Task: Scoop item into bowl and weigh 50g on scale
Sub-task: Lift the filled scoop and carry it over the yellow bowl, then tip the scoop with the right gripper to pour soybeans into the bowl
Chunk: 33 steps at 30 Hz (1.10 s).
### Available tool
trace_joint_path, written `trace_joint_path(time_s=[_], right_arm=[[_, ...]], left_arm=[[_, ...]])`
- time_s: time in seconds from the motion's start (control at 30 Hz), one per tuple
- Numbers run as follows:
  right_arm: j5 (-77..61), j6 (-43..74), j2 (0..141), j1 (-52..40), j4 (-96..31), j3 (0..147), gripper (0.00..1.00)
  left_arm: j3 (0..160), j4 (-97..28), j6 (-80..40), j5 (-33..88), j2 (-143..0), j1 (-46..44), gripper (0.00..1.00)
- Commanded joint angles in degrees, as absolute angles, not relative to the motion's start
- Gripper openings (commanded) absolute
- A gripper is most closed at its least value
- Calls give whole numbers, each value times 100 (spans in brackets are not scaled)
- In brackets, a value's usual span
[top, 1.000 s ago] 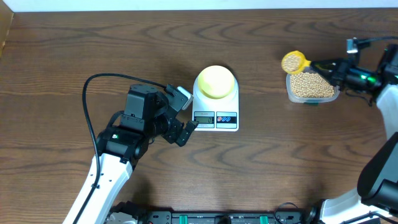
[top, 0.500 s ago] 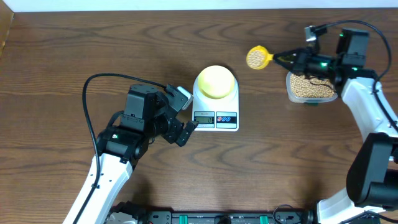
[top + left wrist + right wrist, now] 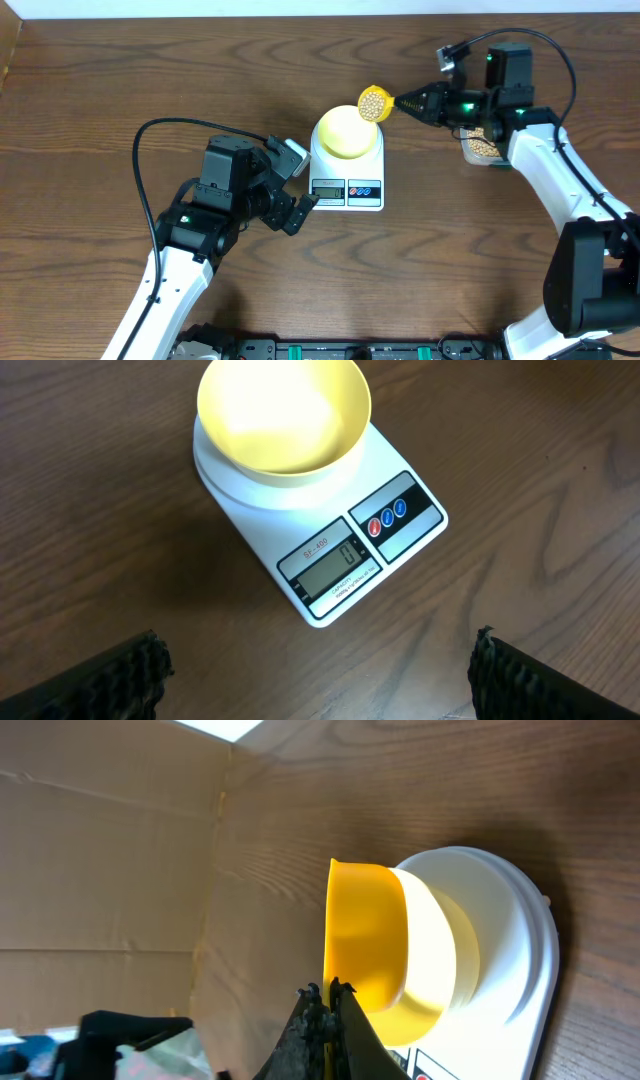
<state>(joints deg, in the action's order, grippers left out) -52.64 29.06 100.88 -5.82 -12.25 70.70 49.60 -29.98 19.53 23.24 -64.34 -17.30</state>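
1. Small round tan beans (image 3: 374, 102) heaped in the cup of a yellow plastic scoop (image 3: 365, 935), poised at the far right rim of the small round pale yellow-green bowl (image 3: 345, 132). None tipped in yet, going by the bare bowl floor in the left wrist view.
2. Bowl seated on the round platform of a white flat kitchen scale (image 3: 330, 168). Display at the front edge apparently reading zero.
3. Right hand (image 3: 408, 101) pinched fully closed on the scoop's handle, fingers meeting around it.
4. Deciding relation: bowl centre to the left of the right hand and slightly nearer the robot. Long axis of the scoop running left to right, cup leading, handle trailing back into the grip. Likely next: a short carry leftward, then a slow wrist roll to spill. Too brisk a roll would probably overshoot the weight or scatter beans onto the scale.
5. Left hand (image 3: 298, 186) spread wide and holding nothing, just beside the scale's front-left corner. Near enough to help, but without the load.
6. Further out: a clear rounded plastic tub (image 3: 482, 148) of more beans, partly hidden under the right arm — all on a dark wood-grain worktop (image 3: 100, 80).
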Motion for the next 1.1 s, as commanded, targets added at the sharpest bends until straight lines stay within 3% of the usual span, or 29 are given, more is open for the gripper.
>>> trace_joint_path(time_s=[0.0, 1.07], right_arm=[[-5024, 2423, 10138, -790, -1125, 7054, 1], [-4644, -1321, 10138, -1481, -1114, 7054, 1]], left_arm=[[4980, -2989, 1966, 2353, -6399, -1704, 98], [4980, -2989, 1966, 2351, -6399, -1706, 98]])
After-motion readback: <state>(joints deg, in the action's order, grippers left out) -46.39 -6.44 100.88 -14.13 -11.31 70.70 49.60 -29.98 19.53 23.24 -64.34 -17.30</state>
